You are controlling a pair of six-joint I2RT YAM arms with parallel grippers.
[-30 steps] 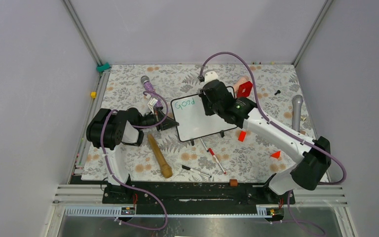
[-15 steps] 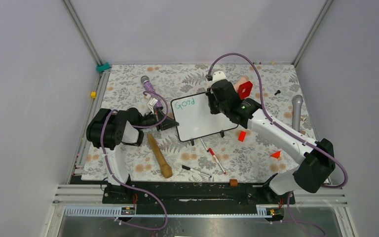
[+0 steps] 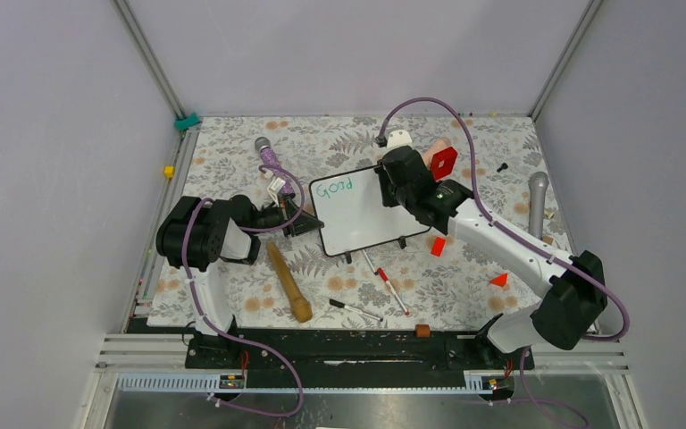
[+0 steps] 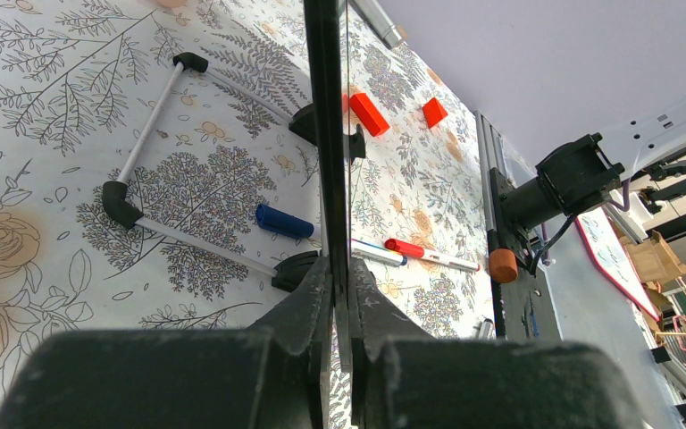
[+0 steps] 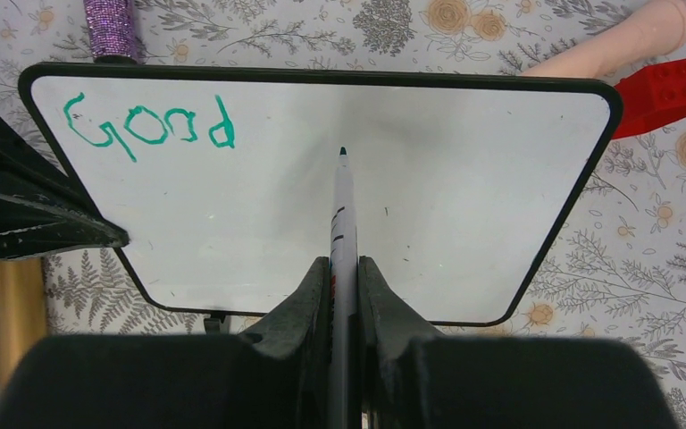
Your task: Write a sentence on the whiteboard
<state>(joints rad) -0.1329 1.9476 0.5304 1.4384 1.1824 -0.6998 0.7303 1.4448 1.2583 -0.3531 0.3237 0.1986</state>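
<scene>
The whiteboard [image 3: 362, 219] stands tilted on its feet mid-table. The sentence [image 3: 333, 187] in green reads only "Good", at the board's top left; it also shows in the right wrist view [image 5: 147, 130]. My left gripper [image 3: 306, 217] is shut on the board's left edge, seen edge-on in the left wrist view [image 4: 324, 134] between my jaws [image 4: 338, 286]. My right gripper [image 3: 386, 183] is shut on a white marker [image 5: 343, 223]. Its green tip [image 5: 343, 152] points at the board [image 5: 464, 206] right of "Good"; I cannot tell if it touches.
A wooden roller [image 3: 288, 283], a red-capped marker [image 3: 391, 284] and a black marker [image 3: 355, 309] lie in front of the board. Red blocks [image 3: 443, 162] [image 3: 438, 246] [image 3: 499, 280], a grey microphone [image 3: 537, 201] and a purple one [image 3: 266, 152] lie around it.
My right gripper with the marker has moved a little to the right, away from the word "Good". The writing is unchanged. The left arm and board have not moved.
</scene>
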